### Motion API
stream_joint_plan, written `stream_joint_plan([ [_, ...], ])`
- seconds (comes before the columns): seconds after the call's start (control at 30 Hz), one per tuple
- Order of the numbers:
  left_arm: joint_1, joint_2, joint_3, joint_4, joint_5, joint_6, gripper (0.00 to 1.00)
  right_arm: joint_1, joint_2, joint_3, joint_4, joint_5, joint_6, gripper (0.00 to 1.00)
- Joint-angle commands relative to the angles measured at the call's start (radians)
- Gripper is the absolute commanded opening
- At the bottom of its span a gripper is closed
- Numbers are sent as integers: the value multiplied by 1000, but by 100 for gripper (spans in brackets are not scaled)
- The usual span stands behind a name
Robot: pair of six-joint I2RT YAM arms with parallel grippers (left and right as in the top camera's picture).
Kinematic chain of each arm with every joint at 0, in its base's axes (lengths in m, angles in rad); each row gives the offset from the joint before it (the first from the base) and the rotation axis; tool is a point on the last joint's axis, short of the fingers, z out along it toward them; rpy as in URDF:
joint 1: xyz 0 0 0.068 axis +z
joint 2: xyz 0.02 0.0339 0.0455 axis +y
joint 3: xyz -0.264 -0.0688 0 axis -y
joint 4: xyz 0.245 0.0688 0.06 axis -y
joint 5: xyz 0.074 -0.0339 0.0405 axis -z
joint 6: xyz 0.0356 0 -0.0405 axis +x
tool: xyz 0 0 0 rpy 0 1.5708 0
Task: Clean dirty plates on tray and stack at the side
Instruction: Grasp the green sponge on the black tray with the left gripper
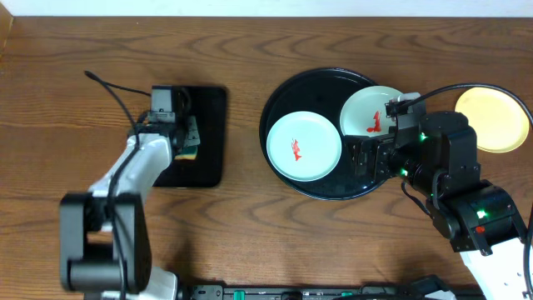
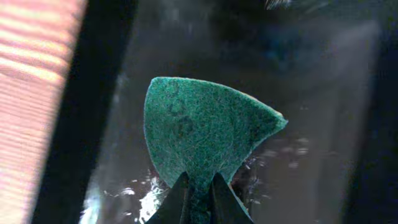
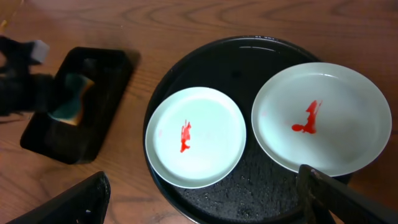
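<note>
The round black tray (image 1: 287, 96) holds two mint-white plates with red smears: one at the left (image 1: 303, 147), one at the right (image 1: 366, 108). They also show in the right wrist view, the left plate (image 3: 196, 135) and the right plate (image 3: 320, 118) on the tray (image 3: 261, 180). A pale yellow plate (image 1: 493, 119) lies on the table right of the tray. My right gripper (image 3: 202, 193) is open and empty over the tray's right side. My left gripper (image 2: 200, 193) is shut on a green sponge (image 2: 202, 127) over the rectangular black tray.
The small rectangular black tray (image 1: 208, 133) sits left of the round tray; it also shows in the right wrist view (image 3: 102, 112). A black cable (image 1: 108, 83) trails over the wood table at the far left.
</note>
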Motion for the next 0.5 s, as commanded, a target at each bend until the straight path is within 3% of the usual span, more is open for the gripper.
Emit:
stream_joint_plan([
  [0.0, 5, -142, 2, -18, 11, -5, 7, 9, -5, 9, 2, -5, -9, 94],
  [0.2, 5, -129, -1, -82, 15, -5, 7, 9, -5, 9, 2, -5, -9, 94],
  [0.47, 5, 56, -1, -65, 15, -5, 8, 9, -5, 9, 2, -5, -6, 94],
])
